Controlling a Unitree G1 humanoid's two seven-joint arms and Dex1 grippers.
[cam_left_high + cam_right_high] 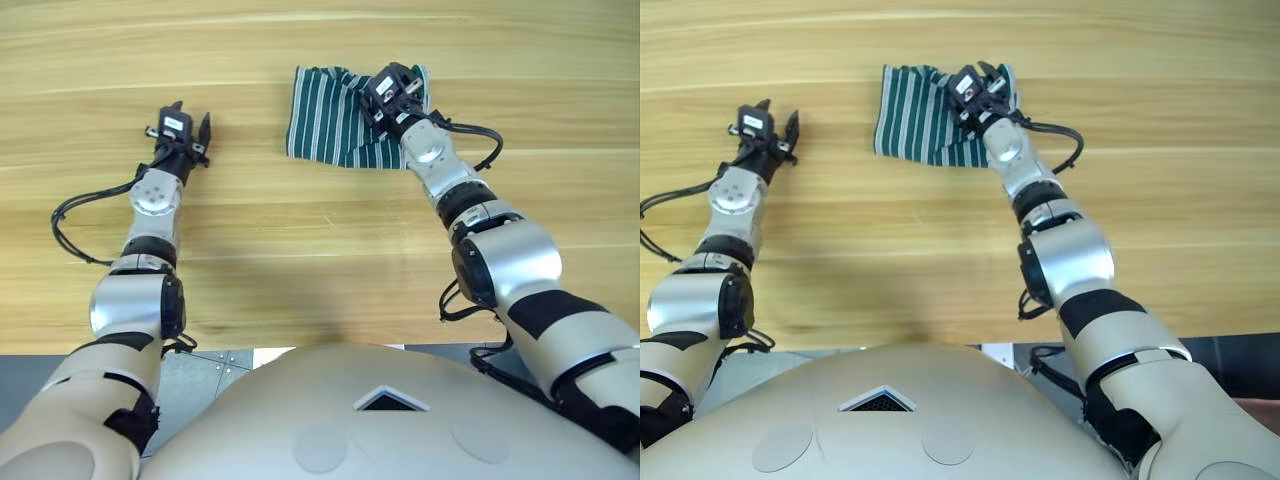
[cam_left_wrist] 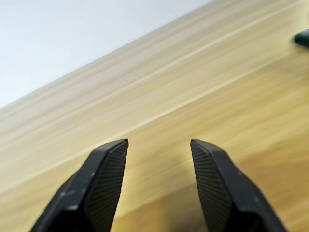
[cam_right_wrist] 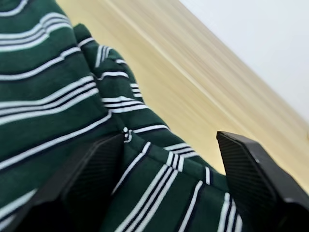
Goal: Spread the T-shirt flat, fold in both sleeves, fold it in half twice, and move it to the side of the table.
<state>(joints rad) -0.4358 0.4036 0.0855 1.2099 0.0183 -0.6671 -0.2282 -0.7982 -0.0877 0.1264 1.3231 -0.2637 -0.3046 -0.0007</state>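
- Head view: the T-shirt [image 1: 330, 115], dark green with thin white stripes, lies folded into a small, slightly rumpled packet on the wooden surface [image 1: 300, 230].
- The right gripper [image 1: 408, 82] sits right over the packet's corner that's farthest from the other arm. Pretty much all the cloth runs from this gripper toward the left gripper [image 1: 192, 118].
- The left gripper is well apart from the T-shirt, down low over bare wood. It's spread open and has nothing in it.
- Left wrist view: the left gripper's two fingers [image 2: 104, 179] stand wide apart, with plain wood grain between them and beyond them.
- There's a dark bit [image 2: 303, 37] way out past the fingertips, off to one side. It could be the T-shirt or the other arm, honestly can't tell from this.
- Right wrist view: the right gripper's fingers [image 3: 251, 169] are spread wide too, so it isn't pinching anything.
- Striped cloth is bunched up in folds between the fingers and under them.
- The cloth's edge runs just past one finger, with bare surface beyond it. On the other finger's side it's all T-shirt.
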